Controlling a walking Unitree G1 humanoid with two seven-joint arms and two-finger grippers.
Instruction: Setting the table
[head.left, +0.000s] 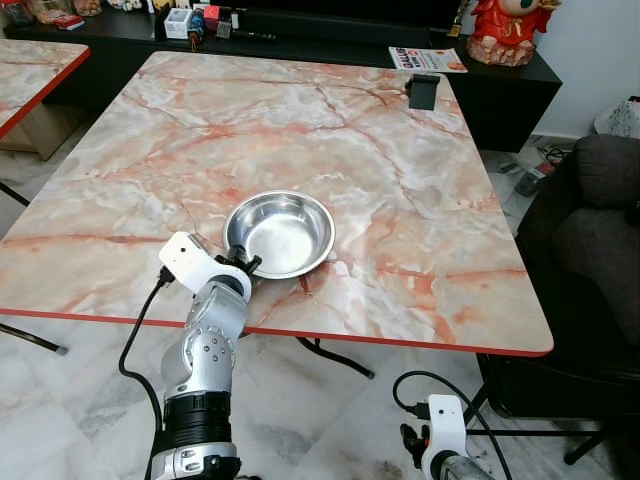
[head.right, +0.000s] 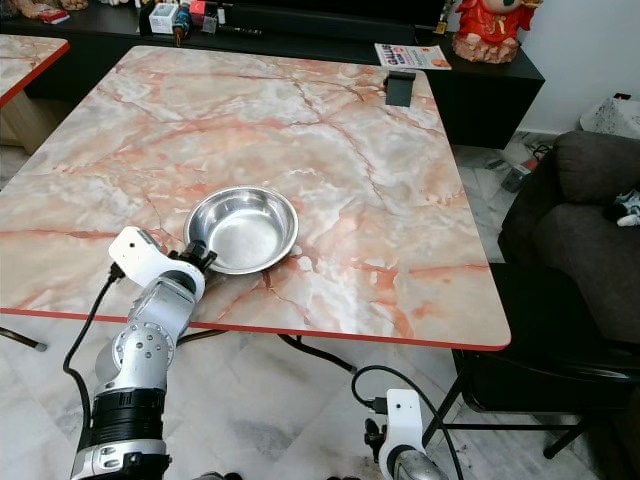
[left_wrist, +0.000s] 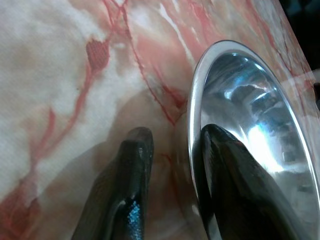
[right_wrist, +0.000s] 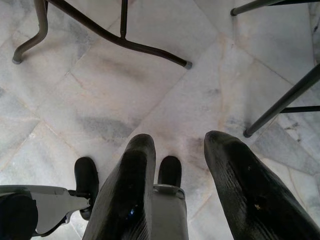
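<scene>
One steel bowl (head.left: 279, 233) sits empty on your marble counter (head.left: 400, 200); your left tool (left_wrist: 172, 150) straddles its rim, fingers spread. Your right tool (right_wrist: 177, 160) hangs spread above the floor.

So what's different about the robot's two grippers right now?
The left gripper is up at the table, straddling the steel bowl's rim, one finger inside, one outside. The right gripper hangs low over the floor, holding nothing. Both have black fingers standing apart.
</scene>
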